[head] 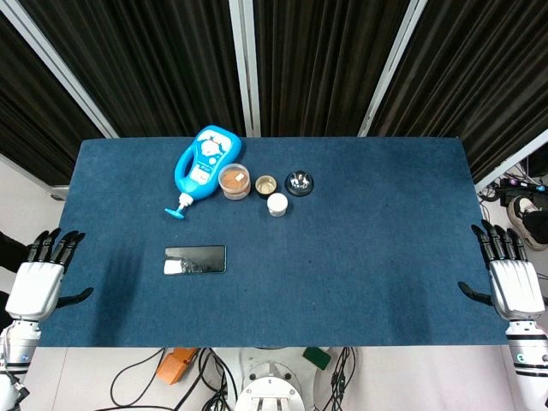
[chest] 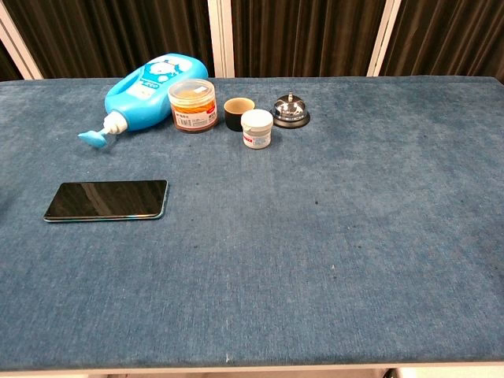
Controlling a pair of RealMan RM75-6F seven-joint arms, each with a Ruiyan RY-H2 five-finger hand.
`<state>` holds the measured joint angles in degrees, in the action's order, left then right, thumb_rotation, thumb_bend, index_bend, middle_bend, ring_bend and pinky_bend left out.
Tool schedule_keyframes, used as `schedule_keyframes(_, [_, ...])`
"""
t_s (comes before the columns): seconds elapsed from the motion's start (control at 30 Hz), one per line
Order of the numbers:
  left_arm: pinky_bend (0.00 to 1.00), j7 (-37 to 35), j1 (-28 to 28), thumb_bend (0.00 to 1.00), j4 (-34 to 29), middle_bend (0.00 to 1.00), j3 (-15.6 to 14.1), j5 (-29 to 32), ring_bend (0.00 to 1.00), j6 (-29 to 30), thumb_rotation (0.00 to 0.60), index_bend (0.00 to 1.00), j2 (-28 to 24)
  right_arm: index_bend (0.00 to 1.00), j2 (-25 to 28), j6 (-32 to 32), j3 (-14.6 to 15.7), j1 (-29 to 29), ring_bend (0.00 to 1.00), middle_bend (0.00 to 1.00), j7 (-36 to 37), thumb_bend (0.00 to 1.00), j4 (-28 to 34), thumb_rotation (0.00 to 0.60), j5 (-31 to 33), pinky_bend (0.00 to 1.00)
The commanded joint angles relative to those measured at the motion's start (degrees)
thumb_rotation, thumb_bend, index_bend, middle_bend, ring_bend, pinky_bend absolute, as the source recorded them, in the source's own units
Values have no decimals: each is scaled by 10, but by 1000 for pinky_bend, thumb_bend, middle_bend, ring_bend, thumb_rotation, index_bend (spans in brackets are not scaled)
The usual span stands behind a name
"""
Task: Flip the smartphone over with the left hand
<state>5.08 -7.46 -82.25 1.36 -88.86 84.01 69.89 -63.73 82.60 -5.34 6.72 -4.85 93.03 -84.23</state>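
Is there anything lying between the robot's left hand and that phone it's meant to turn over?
Nothing visible. The left hand hovers open above the table's left edge, and only bare blue cloth separates it from the smartphone. The blue bottle and small jars sit farther back, off that path.

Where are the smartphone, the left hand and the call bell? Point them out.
smartphone (chest: 106, 200), chest view, middle of its dark screen.
left hand (head: 36, 278), head view, back of the hand.
call bell (chest: 290, 110), chest view, its dome.

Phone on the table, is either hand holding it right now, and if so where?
Nothing is held. The phone lies flat on the table, apart from both the left hand and the right hand, which are open.
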Motion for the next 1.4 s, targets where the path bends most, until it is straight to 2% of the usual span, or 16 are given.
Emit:
schedule_keyframes(0.03, [0,4,-7,94,0,98,3,-2,26,-8,600,92,4,0,1,1,-1,0,0,66,-1,238,2,600,0,0])
schedule_keyframes(0.33, [0,33,-38,95,-55,111,18,-16,46,-20,600,94,-3,0,9,19,-2,-6,0,66,13,238,-2,600,-8,0])
schedule_keyframes(0.43, [0,46,-59,94,-85,127,28,-16,52,-40,600,128,-1,0,11,25,-1,-9,0,66,21,238,-5,600,-11,0])
schedule_keyframes(0.57, [0,67,-101,100,-122,151,41,-1,73,-99,600,193,20,0,10,27,0,-11,0,66,30,238,-12,600,-11,0])
schedule_keyframes(0.7, [0,116,-146,111,-149,151,57,45,69,-171,600,254,53,0,10,25,0,-9,0,66,34,238,-15,600,-15,0])
schedule_keyframes(0.93, [0,254,-197,138,-119,134,81,147,38,-219,600,263,152,0,12,23,0,-8,0,66,43,239,-20,600,-14,0])
schedule_keyframes(1.13, [0,332,-212,164,-88,128,69,199,25,-219,600,285,204,0,10,16,2,-8,0,66,50,238,-28,600,-9,0])
schedule_keyframes(1.4, [0,351,-212,172,-62,113,57,244,10,-208,600,297,240,0,5,8,2,-5,0,66,57,238,-37,600,-5,0])
